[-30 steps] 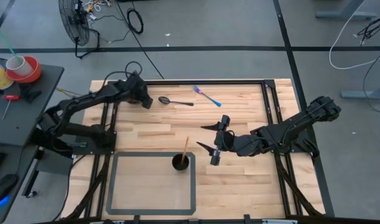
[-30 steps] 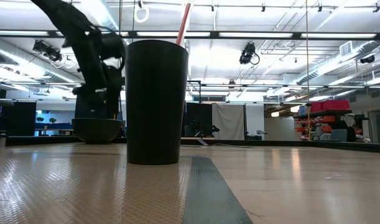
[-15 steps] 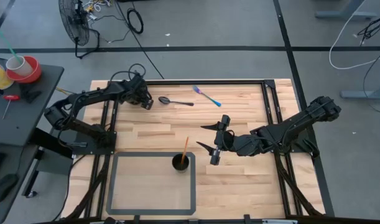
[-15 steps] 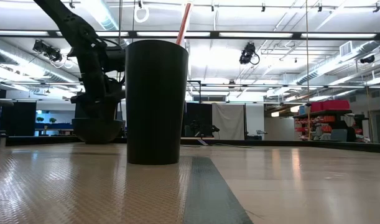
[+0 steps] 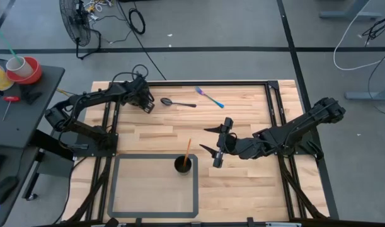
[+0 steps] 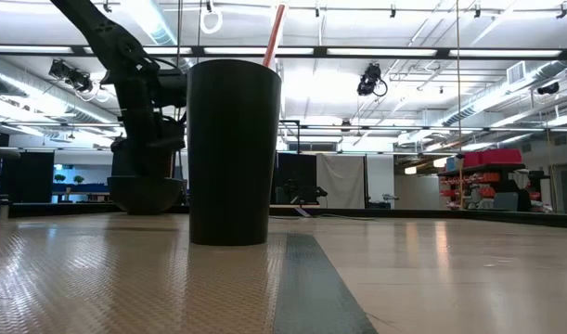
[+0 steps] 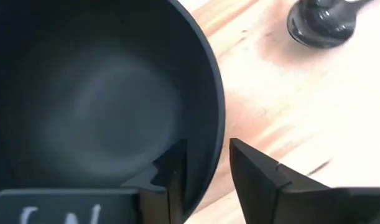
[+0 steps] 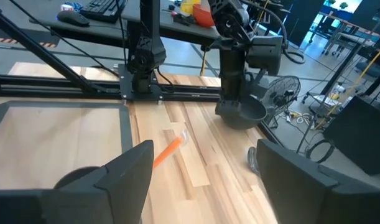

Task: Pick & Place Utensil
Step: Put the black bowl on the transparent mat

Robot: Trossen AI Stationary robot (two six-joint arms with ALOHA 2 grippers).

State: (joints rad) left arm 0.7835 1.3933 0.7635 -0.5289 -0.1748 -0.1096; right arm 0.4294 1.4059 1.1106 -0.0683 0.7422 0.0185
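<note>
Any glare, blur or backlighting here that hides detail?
Low view: ceiling lights backlight the cup into a silhouette, with glare streaks on the table. Left wrist view: bowl and spoon are out of focus. High view: evenly lit.

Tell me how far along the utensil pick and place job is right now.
Done: no utensil placed yet; an orange straw stands in the black cup. In hand: the left gripper straddles the black bowl's rim. Left: the black spoon and the blue-handled fork lie on the table; the open right gripper hovers mid-table.
</note>
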